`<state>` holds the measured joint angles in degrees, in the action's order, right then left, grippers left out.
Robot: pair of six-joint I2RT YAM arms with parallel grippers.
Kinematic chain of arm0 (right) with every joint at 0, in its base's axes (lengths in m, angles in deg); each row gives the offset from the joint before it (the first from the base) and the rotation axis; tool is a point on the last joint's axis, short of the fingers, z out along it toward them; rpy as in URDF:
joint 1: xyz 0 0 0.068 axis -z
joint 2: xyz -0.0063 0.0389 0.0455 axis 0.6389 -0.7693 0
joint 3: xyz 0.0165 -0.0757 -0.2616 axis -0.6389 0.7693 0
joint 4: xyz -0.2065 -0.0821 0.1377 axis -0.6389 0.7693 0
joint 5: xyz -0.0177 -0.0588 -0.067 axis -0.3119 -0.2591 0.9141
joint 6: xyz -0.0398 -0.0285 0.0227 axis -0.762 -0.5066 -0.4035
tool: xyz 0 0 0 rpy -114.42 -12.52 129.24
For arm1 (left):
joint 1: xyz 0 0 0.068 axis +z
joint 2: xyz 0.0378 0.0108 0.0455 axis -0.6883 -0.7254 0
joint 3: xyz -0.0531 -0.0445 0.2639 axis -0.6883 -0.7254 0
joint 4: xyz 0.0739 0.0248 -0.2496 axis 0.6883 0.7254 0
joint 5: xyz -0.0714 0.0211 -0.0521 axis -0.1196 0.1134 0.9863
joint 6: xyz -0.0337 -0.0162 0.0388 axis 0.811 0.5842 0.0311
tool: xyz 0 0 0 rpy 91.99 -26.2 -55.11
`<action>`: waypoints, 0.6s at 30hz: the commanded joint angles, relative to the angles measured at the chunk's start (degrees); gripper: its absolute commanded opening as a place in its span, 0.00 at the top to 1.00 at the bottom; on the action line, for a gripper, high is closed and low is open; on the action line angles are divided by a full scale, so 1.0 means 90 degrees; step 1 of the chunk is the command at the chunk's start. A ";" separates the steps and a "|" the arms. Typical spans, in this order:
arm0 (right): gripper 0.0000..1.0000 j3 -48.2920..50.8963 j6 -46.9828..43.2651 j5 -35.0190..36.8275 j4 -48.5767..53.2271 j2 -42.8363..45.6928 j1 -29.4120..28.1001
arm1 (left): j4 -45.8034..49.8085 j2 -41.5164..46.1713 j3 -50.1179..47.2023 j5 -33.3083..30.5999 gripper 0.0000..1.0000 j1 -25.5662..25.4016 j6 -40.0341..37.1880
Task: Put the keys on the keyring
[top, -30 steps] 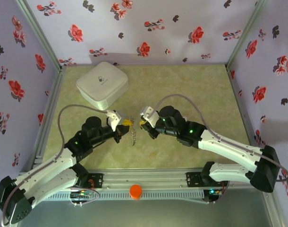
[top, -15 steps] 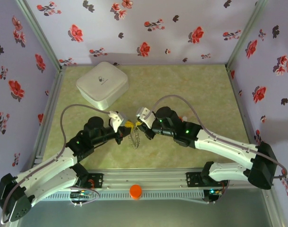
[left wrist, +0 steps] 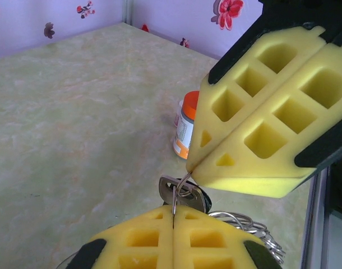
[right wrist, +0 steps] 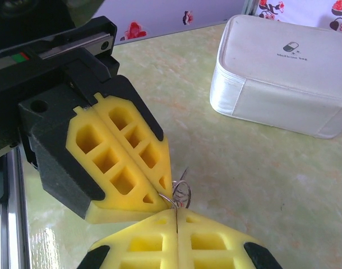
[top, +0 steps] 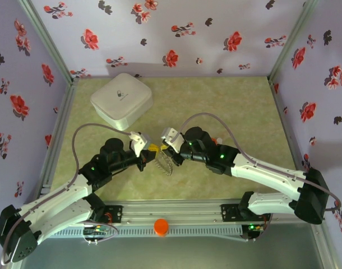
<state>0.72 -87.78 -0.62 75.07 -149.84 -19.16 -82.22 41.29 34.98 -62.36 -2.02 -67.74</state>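
Bright, even, diffuse overhead light. Shadows faint and soft-edged. Mild sheen on table [right wrist: 53,235], near left. Left gripper [left wrist: 174,213] blurred at close range. Overhead view slightly grainy.

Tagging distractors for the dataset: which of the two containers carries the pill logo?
The white square box, low and flat, logo on its lid. The other is a small upright bottle with an orange cap.

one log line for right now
left jaws: shut on wire loop | right jaws: shut on wire loop | keyring: just under tips
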 commanded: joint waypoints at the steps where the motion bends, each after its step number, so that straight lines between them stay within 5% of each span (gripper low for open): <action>1: 1.00 -0.0054 -0.0053 0.0049 -0.0069 -0.0025 -0.0045 | -0.0170 -0.0024 0.0243 0.0133 1.00 -0.0069 -0.0193; 18: 1.00 -0.0180 0.0066 0.0268 -0.0013 -0.0251 -0.0041 | -0.0184 -0.0047 0.0276 0.0135 1.00 -0.0099 -0.0264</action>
<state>0.72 -87.76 -0.25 75.36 -151.46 -19.22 -81.87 40.61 35.00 -62.56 -2.26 -68.92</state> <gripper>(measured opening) 0.050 0.038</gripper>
